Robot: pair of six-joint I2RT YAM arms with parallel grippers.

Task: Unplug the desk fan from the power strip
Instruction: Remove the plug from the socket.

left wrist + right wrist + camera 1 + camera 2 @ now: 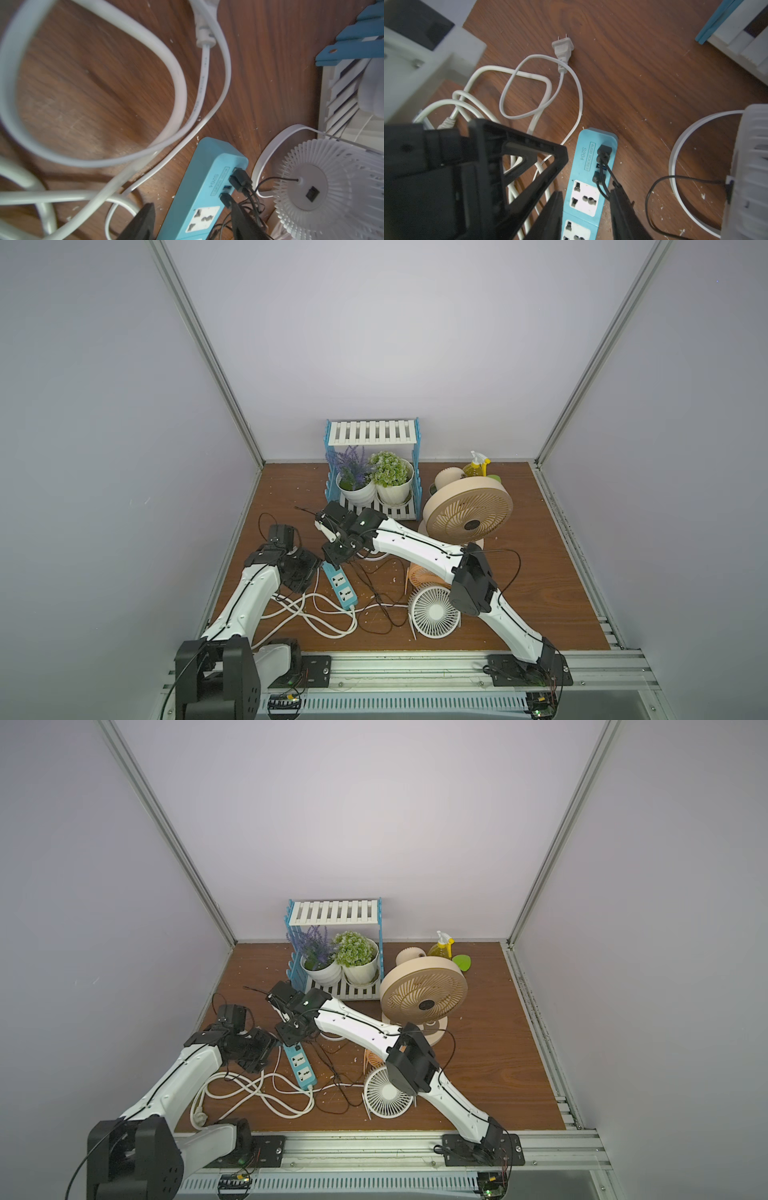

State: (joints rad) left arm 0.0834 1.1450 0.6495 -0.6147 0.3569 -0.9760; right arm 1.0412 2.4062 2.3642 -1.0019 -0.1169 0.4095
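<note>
The teal power strip (340,587) (302,1065) lies on the wooden table, its far end under my right gripper (336,558). Three black USB plugs (241,179) (603,150) sit in its end ports. A small white desk fan (307,187) (749,166) lies beside that end, with a thin black cord (652,187) running from its back. My left gripper (191,204) stands open to the left of the power strip (199,187), clear of the plugs. My right gripper (586,189) is open above the plug end of the strip (584,197).
A loose white two-prong plug (562,47) and loops of thick white cord (328,618) lie left of the strip. A blue-and-white shelf (372,435) with two potted plants, a large beige fan (467,514), an orange fan (419,574), another white fan (434,612) and a spray bottle (477,466) stand around.
</note>
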